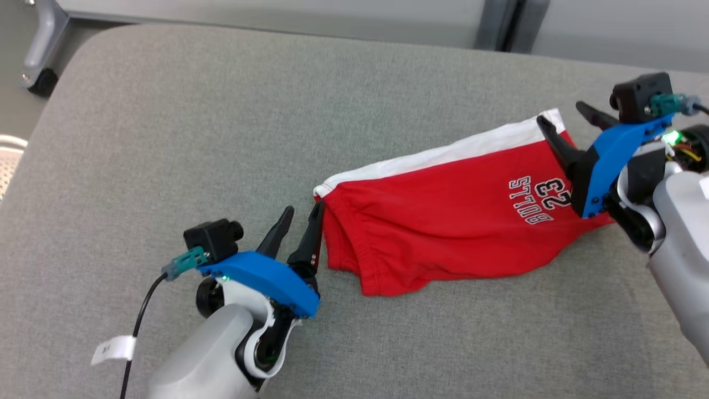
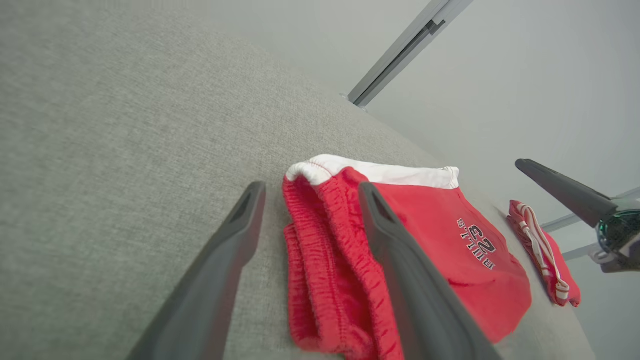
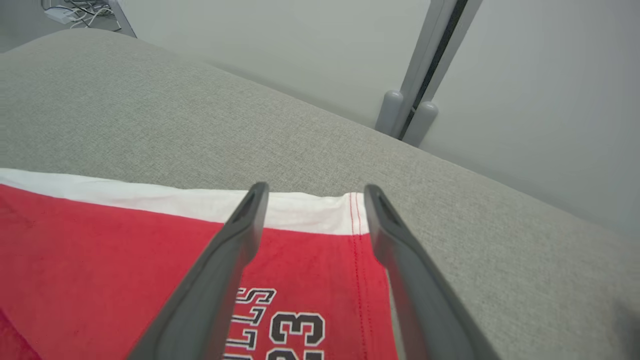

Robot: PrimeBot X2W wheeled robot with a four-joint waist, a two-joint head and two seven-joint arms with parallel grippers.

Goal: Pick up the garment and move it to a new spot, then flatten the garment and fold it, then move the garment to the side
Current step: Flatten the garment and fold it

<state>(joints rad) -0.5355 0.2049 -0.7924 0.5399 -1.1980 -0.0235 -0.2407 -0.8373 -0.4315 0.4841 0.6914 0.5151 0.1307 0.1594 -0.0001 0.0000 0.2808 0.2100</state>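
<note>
The garment (image 1: 443,221) is a pair of red shorts with a white side stripe and "BULLS 23" print, lying folded and flat on the grey cushion (image 1: 194,122). My left gripper (image 1: 303,209) is open at the gathered waistband end (image 2: 320,240), with one finger over the red hem and the other over bare cushion. My right gripper (image 1: 559,112) is open over the far white-striped corner (image 3: 310,210), its fingers straddling the cloth. One finger of the right gripper (image 2: 565,192) also shows in the left wrist view. A red piece with white stripes (image 2: 545,255) lies just past the shorts; I cannot tell whether it belongs to them.
The cushion's back edge meets a pale wall with a metal rail (image 3: 425,65). A caster wheel (image 1: 41,80) stands off the far left corner, and a white mesh object (image 1: 8,160) is at the left edge. Bare cushion lies left of and in front of the shorts.
</note>
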